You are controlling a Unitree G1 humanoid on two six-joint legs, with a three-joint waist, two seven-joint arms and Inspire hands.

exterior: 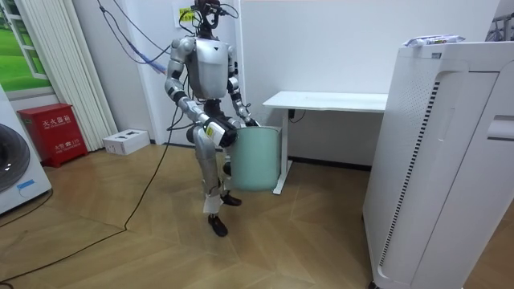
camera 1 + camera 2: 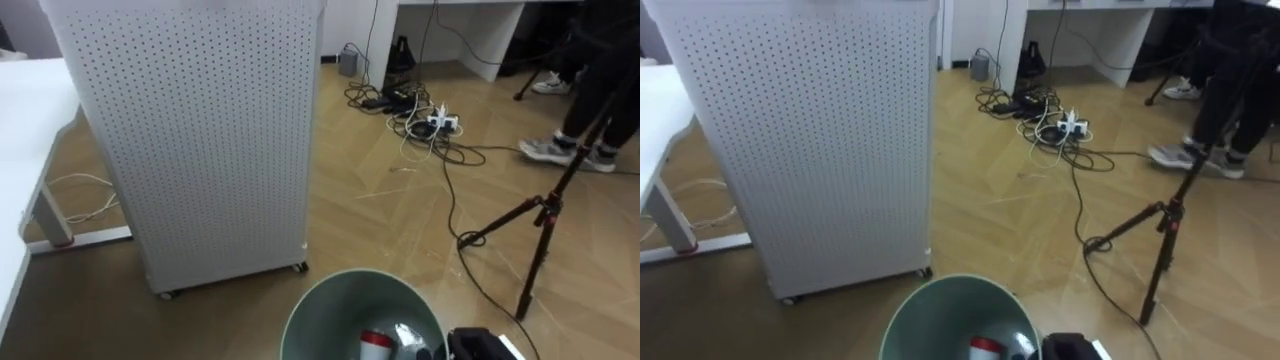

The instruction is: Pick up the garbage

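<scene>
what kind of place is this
Likely a lab or office test room rather than a lived-in home: a white desk, a tripod and a tangle of cables on the wooden floor.

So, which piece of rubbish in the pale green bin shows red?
The white container with the red top; the crumpled silvery wrapper beside it shows none.

The two eye views look down from the robot's head, close over the green bin [image 2: 360, 318] at their bottom edge and out across the wooden floor [image 2: 400, 230] to the white perforated cabinet [image 2: 190, 140] just ahead and a tripod [image 2: 540, 225] on the right. In the right eye view everything lies a little further left. The room view stands well off, faces the robot's front and sees it whole. It shares the bin, the cabinet and the white desk [image 1: 325, 100].
</scene>
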